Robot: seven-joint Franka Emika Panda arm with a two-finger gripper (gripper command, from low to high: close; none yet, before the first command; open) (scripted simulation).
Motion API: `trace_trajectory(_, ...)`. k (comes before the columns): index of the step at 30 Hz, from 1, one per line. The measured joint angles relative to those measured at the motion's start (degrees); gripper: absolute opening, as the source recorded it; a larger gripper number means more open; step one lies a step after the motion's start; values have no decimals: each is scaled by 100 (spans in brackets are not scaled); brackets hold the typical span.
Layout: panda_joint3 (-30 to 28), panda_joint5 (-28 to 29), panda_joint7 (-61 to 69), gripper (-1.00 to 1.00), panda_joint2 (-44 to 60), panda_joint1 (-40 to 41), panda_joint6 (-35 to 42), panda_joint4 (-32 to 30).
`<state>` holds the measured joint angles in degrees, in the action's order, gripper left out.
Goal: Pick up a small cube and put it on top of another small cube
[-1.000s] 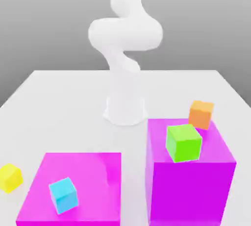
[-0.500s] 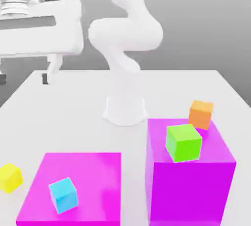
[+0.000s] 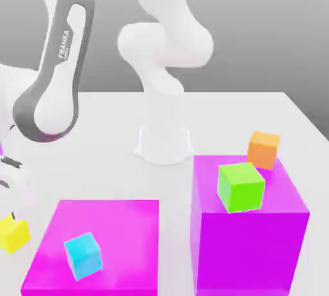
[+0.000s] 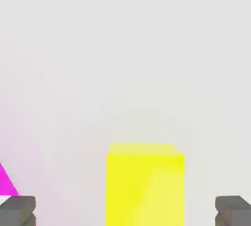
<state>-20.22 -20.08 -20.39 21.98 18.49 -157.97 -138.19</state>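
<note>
The task is at its start: nothing is lifted yet. The yellow cube [image 3: 13, 234] sits on the tabletop [image 3: 96, 134] at the exterior view's left edge, just beside the low magenta block [image 3: 115, 237]. The end effector [image 4: 125, 210] hangs right over it, spread wide, holding nothing, its fingertips [image 4: 17, 209] flanking the cube with clear gaps. The orange cube [image 3: 264, 149] waits well apart, on the tall magenta block [image 3: 250, 237]. Left to do: lower, close, lift, carry and stack

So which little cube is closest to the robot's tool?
The yellow cube, sitting on the table between the open tool fingers; the orange cube sits far across.
</note>
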Motion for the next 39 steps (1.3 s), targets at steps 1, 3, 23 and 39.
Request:
trace_trajectory(1,168,-140,107,0,206,144,-149,49)
trace_trajectory(3,313,-287,217,-100,400,261,-290,96)
trace_trajectory(23,982,682,-792,-100,-1873,-1736,2292,317)
trace_trajectory(39,2907,1566,-2259,-100,-4365,-3427,3558,-574)
